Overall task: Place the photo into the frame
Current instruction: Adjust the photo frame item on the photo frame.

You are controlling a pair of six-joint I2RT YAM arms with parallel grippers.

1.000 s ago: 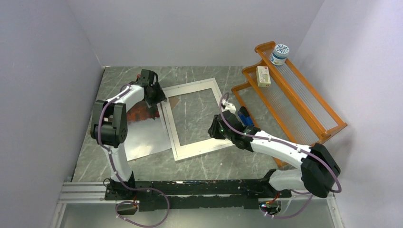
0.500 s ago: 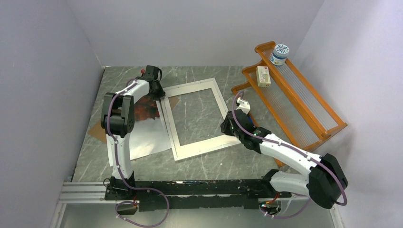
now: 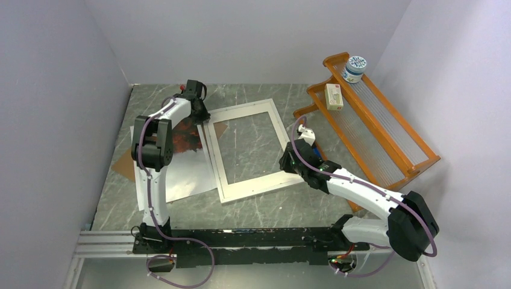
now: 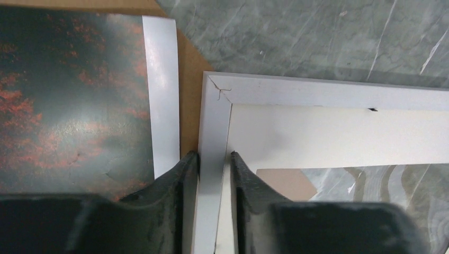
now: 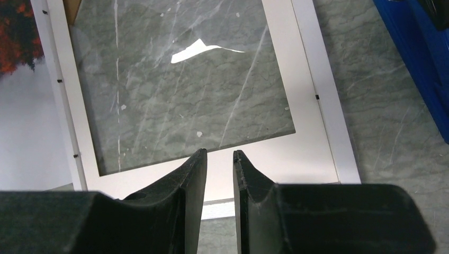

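Brown backing board point(image 4: 188, 90) under photo point(image 4: 69, 106) — orange rack point(image 3: 385, 129) near frame point(image 3: 241, 109)

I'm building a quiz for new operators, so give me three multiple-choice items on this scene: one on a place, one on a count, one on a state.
1. Where does the photo lie relative to the frame?
A) inside it
B) to its left, on the brown backing board
C) on top of its glass

2. How many things stand on the orange rack?
A) none
B) four
C) two

3. The left tool is
A) part open around the frame's left rail
B) wide open above the table
C) holding the photo

Key:
1 B, the photo lies wholly outside the rim.
2 C, only a jar and a small box stand there.
3 A, its fingers stand on both sides of the rail.
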